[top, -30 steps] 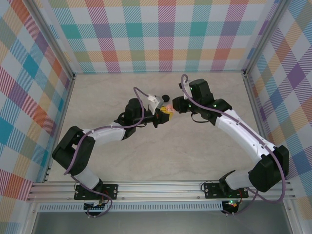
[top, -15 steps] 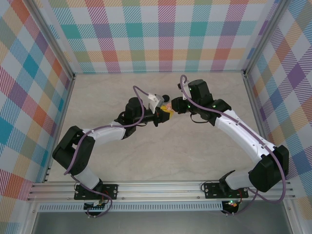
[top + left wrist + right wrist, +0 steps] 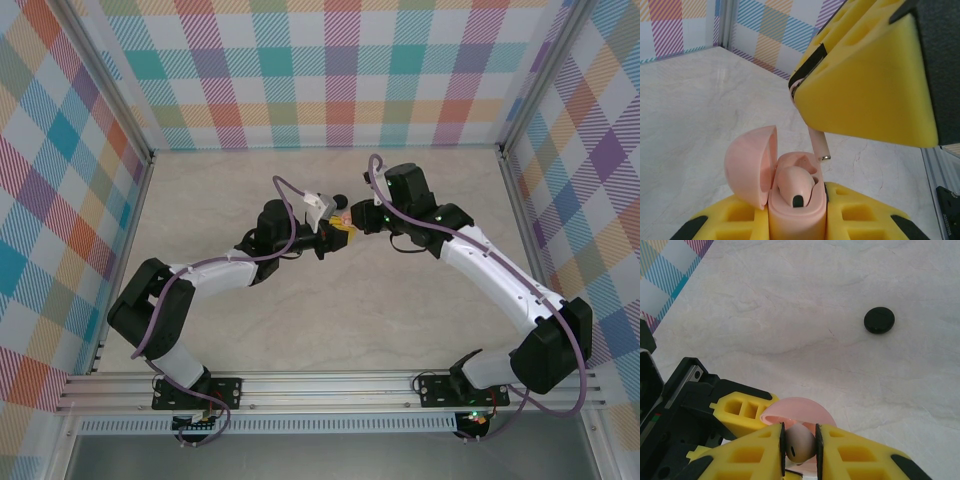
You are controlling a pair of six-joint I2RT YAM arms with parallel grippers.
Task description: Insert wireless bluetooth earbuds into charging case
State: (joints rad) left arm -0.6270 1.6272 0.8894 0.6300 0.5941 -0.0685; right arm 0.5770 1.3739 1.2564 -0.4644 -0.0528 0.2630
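L arm's fingers (image 3: 837,205) are squeezed tight on the open pink case (image 3: 795,217), lid flipped back. One pink earbud (image 3: 795,187) sits inside already. R arm's fingers (image 3: 775,450), nearly closed, pinch the 2nd pink earbud (image 3: 800,444) just above the case. Its stem points down, a bit to the side of the empty hole, so I think the R arm must nudge over, then lower.

I see smooth, matt pink plastic on the charging case (image 3: 795,220), a glossier pale pink earbud (image 3: 799,442), and a marble-look desk (image 3: 790,300), probably laminate.
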